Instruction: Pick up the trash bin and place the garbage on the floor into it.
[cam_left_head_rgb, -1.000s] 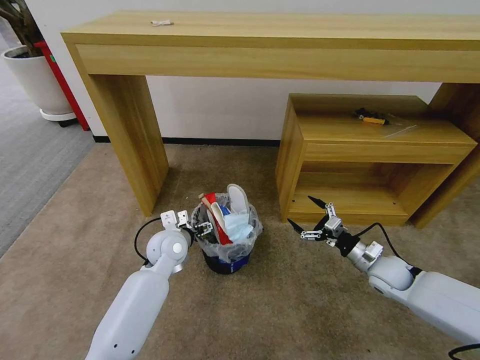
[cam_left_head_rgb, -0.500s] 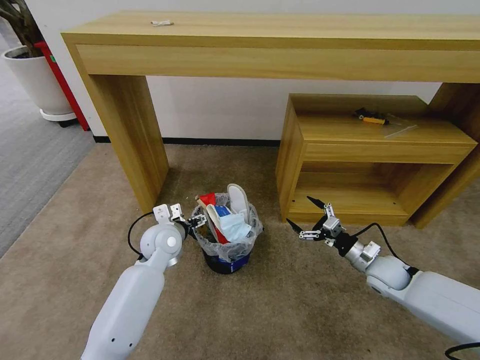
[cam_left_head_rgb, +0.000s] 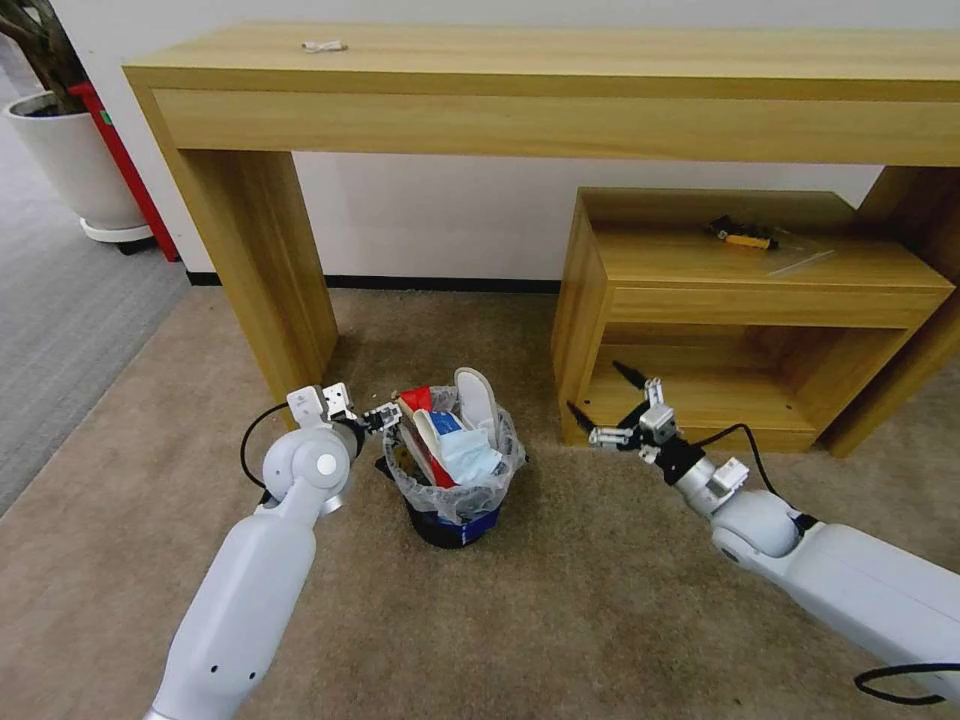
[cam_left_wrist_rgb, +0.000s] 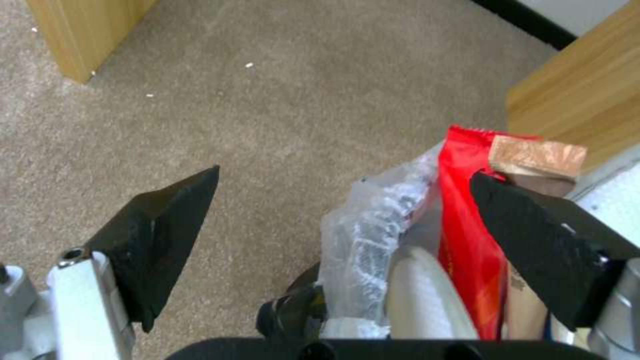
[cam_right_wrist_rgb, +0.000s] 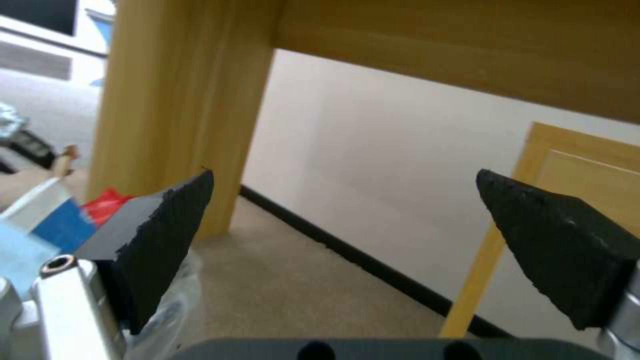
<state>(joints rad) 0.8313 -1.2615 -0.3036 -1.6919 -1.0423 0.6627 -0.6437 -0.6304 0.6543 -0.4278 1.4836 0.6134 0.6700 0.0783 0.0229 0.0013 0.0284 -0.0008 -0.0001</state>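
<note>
Head view: the bin (cam_left_head_rgb: 455, 490) is full of garbage (cam_left_head_rgb: 452, 430) with both grippers, left (cam_left_head_rgb: 385, 413) and right (cam_left_head_rgb: 605, 410), released beside it, so only checking the carpet (cam_left_head_rgb: 560, 620) seems left.

Crinkly clear plastic lines the trash bin (cam_left_head_rgb: 455, 520) on matt short-pile floor (cam_left_head_rgb: 560, 620).

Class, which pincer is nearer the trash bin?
Left. The left pincer, open, sits at the trash bin rim; the right pincer, open, is off to its right.

White rounded arms, black cables, silver hands with black triangular fingertips (cam_left_wrist_rgb: 167, 235).
</note>
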